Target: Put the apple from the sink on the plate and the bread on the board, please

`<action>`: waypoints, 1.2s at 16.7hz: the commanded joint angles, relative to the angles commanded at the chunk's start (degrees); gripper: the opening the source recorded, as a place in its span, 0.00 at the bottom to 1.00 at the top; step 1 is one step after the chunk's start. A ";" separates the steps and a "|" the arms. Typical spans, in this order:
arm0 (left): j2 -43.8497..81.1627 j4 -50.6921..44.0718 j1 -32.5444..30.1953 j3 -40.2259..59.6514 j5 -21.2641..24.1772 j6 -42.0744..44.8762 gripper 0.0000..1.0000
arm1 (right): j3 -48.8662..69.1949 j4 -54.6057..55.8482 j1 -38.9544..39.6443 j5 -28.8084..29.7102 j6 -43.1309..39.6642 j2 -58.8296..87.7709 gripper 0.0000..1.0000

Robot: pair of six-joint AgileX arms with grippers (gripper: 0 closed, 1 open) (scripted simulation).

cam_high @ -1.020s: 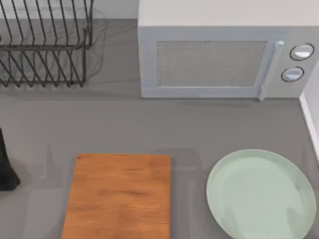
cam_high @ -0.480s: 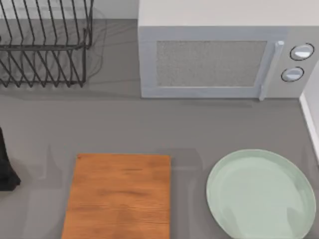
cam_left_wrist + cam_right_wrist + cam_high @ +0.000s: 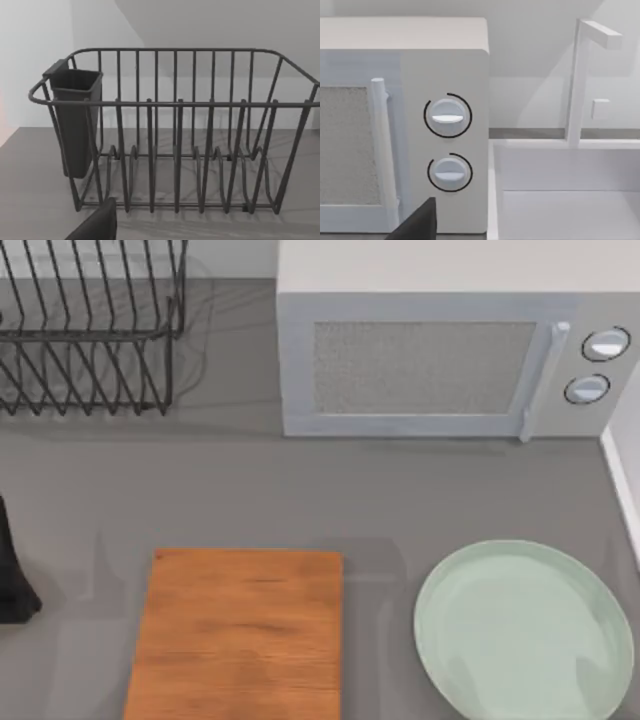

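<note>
The plate (image 3: 520,630) lies bare at lower right, the board (image 3: 238,633) bare at lower centre of the grey surface (image 3: 300,490) — well apart. The sink (image 3: 570,200) beside the microwave (image 3: 405,125) looks bare. The rack (image 3: 175,150) carries a dark utensil caddy (image 3: 75,120).

Left arm (image 3: 12,570) parked at far left edge of top view, mid-height: dark link poking in, nothing more of it in frame. Dark finger (image 3: 97,224) of left gripper at lower left of left wrist view. Dark finger (image 3: 417,222) of right gripper at lower left of right wrist view.
</note>
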 joint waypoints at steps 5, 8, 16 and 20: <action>0.00 0.00 0.00 0.00 0.00 0.00 1.00 | 0.00 0.00 0.00 0.00 0.00 0.00 1.00; 0.00 0.00 0.00 0.00 0.00 0.00 1.00 | 1.69 -1.09 -0.35 0.00 -0.33 1.75 1.00; 0.00 0.00 0.00 0.00 0.00 0.00 1.00 | 26.94 -17.59 -5.71 0.04 -5.40 31.86 1.00; 0.00 0.00 0.00 0.00 0.00 0.00 1.00 | 45.61 -29.65 -9.62 0.07 -9.10 56.18 1.00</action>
